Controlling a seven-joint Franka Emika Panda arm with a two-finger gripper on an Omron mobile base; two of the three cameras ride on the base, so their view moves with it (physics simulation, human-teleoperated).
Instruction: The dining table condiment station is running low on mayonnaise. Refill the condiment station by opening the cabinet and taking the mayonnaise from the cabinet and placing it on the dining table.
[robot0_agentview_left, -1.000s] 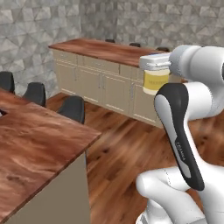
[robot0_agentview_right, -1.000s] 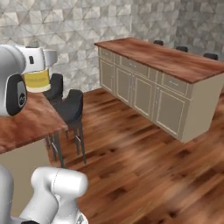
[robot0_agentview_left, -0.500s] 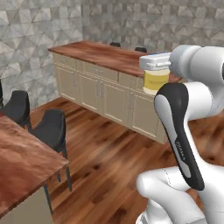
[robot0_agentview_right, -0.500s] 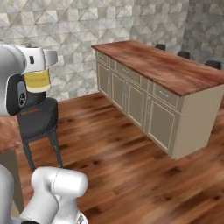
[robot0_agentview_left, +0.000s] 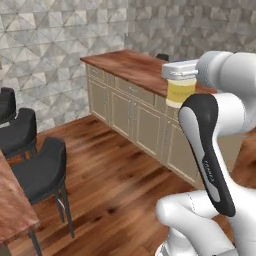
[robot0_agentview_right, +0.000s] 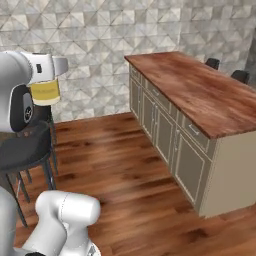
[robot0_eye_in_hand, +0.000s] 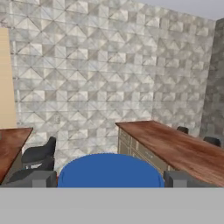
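I grip the mayonnaise (robot0_agentview_left: 180, 91) in my gripper (robot0_agentview_left: 181, 75), my jaws spread wide around the jar. It hangs in the air, raised high beside my upper arm, touching no surface. In the hand view its blue lid (robot0_eye_in_hand: 109, 171) sits between my two finger tips (robot0_eye_in_hand: 37, 179), one on each side. In the right base view the jar (robot0_agentview_right: 45, 92) shows pale yellow under the white hand.

I take the long wood-topped counter (robot0_agentview_left: 134, 64) as my landmark. The jar is held off its near end, above the plank floor (robot0_agentview_left: 120, 185), not over the top. Across that floor from the counter stand black stools (robot0_agentview_left: 42, 170), and just beside them a corner of the dining table (robot0_agentview_left: 15, 210) shows its reddish-brown top. Behind the counter rises a grey patterned stone wall (robot0_agentview_right: 125, 30).
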